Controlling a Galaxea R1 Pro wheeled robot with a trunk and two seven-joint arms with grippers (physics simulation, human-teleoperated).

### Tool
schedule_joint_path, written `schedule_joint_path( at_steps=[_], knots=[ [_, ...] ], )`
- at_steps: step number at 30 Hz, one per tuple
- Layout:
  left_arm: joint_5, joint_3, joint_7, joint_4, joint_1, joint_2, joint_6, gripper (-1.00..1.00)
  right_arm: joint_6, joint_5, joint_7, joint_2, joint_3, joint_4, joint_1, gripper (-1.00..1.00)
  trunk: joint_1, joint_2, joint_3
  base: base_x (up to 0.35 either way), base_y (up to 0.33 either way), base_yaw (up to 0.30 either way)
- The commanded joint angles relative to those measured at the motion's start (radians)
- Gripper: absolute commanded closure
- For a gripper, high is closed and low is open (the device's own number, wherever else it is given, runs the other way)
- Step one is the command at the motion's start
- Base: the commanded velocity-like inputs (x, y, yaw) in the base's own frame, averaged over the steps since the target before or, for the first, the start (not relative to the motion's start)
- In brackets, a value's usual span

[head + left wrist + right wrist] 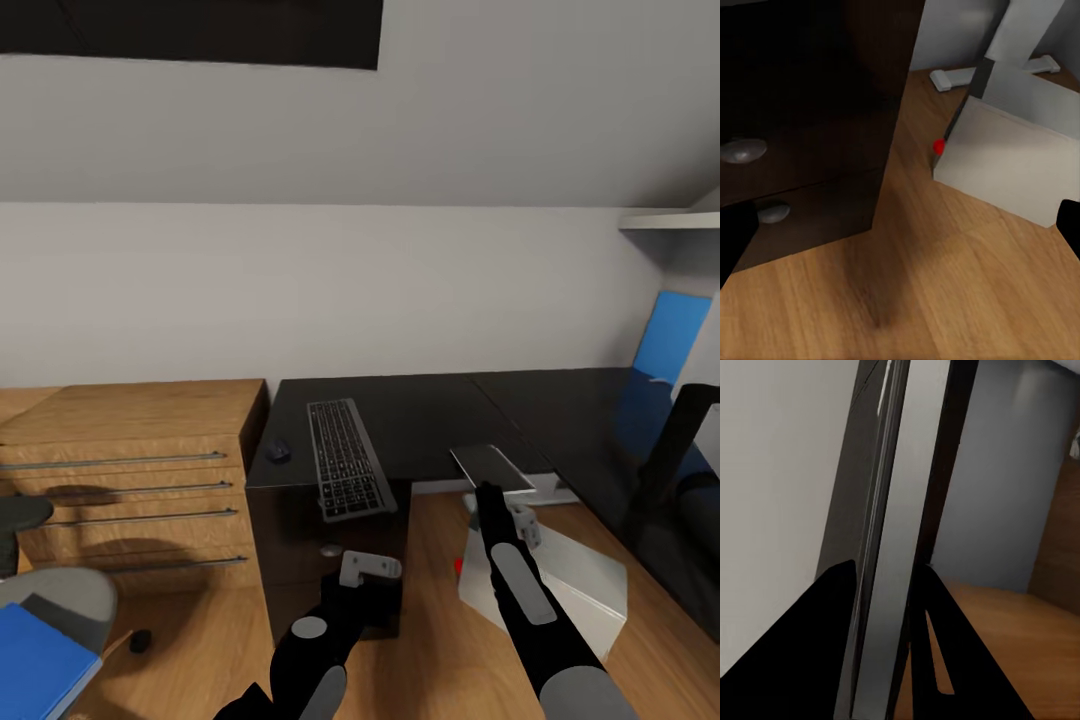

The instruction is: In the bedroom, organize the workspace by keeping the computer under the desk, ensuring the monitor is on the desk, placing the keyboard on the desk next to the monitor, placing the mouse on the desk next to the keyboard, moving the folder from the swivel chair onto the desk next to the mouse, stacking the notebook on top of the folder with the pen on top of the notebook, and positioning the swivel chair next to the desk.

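Observation:
My right gripper (489,492) is shut on the edge of a thin grey notebook, held just off the black desk's (430,405) front edge. In the right wrist view the notebook (889,510) runs between both dark fingers (825,615). On the floor below lies a white computer case (560,585) with a red light. My left gripper (368,568) hangs open, low in front of the desk's drawer unit (802,150). The keyboard (345,470) and mouse (277,451) lie on the desk's left end. A blue folder (35,665) rests on the grey swivel chair (70,595).
A wooden chest of drawers (130,470) stands against the desk's left side. White stand feet (556,490) rest on the floor under the desk. A blue panel (672,335) leans at the far right, with a dark frame (675,450) before it. The floor is wood.

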Motion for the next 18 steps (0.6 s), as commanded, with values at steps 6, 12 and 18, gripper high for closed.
schedule_joint_path(
  at_steps=[6, 12, 18],
  knots=[
    [0.01, -0.002, 0.011, 0.005, -0.001, 0.0, 0.002, -1.0, -0.004, -0.006, -0.001, 0.009, 0.0, 0.006, 0.0, 1.0, 0.0, -0.001, -0.001, 0.013, 0.011, 0.15],
    [0.009, -0.002, 0.011, 0.005, -0.001, 0.0, 0.002, -1.0, 0.005, -0.006, 0.0, 0.006, -0.004, 0.009, 0.0, 1.0, 0.0, -0.001, -0.001, 0.001, 0.001, 0.048],
    [0.01, -0.002, 0.011, 0.005, -0.001, 0.0, 0.002, -1.0, 0.057, -0.004, 0.001, 0.002, -0.005, 0.008, 0.0, 1.0, 0.0, -0.001, -0.001, 0.0, 0.0, 0.004]
  ],
)
